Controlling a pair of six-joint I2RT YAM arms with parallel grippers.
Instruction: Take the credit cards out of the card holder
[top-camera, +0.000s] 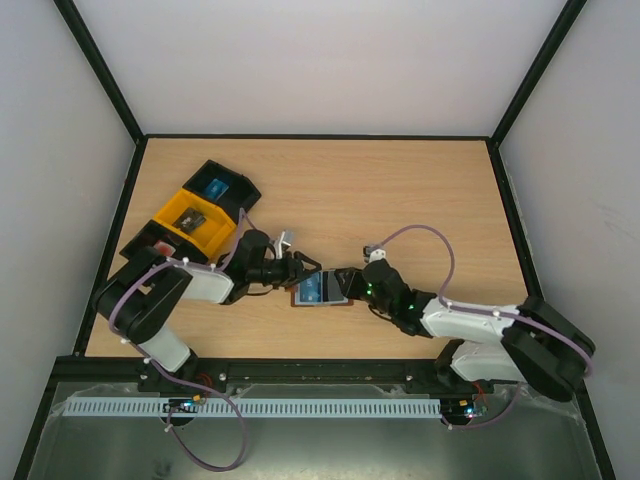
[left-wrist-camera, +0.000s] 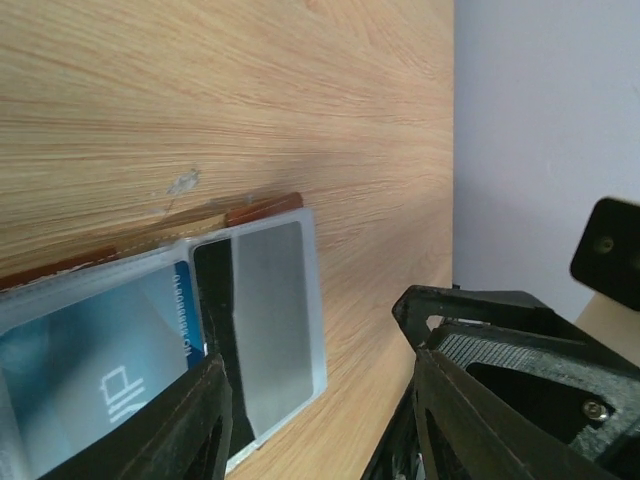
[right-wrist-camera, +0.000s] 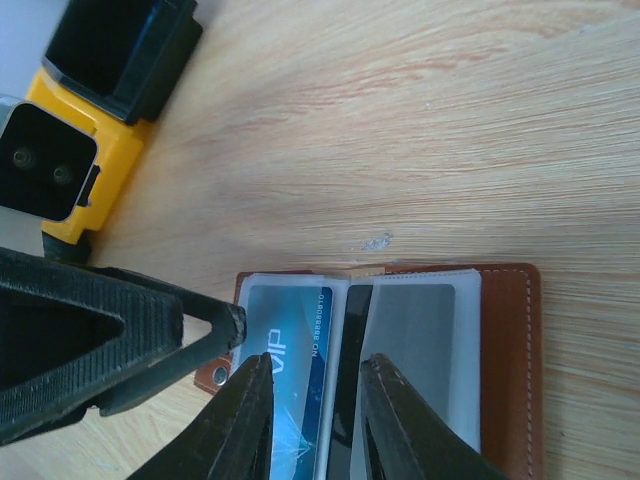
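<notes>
Where the two arms meet over the near half of the pale wooden worktop (top-camera: 400, 190), the small brown leather card holder (top-camera: 322, 291) lies opened flat, its clear inner pockets facing up. The left hand (top-camera: 298, 268) is at the holder's 9 o'clock side, fingers spread wide with nothing between them. In the right wrist view one fingertip sits just beside the small side tab (right-wrist-camera: 215, 375). The right hand (right-wrist-camera: 318, 368) is at 3 o'clock, fingers partly apart, over the grey card's side and gripping nothing. Both credit cards (left-wrist-camera: 275, 310) sit in their pockets: a blue plastic card (right-wrist-camera: 285, 345) with white lettering at 9 o'clock, a grey card (right-wrist-camera: 420, 335) with a black stripe beside it. Farther off, toward 10 o'clock, stand a yellow plastic bin (top-camera: 190, 218) and a black plastic bin (top-camera: 222, 187).
</notes>
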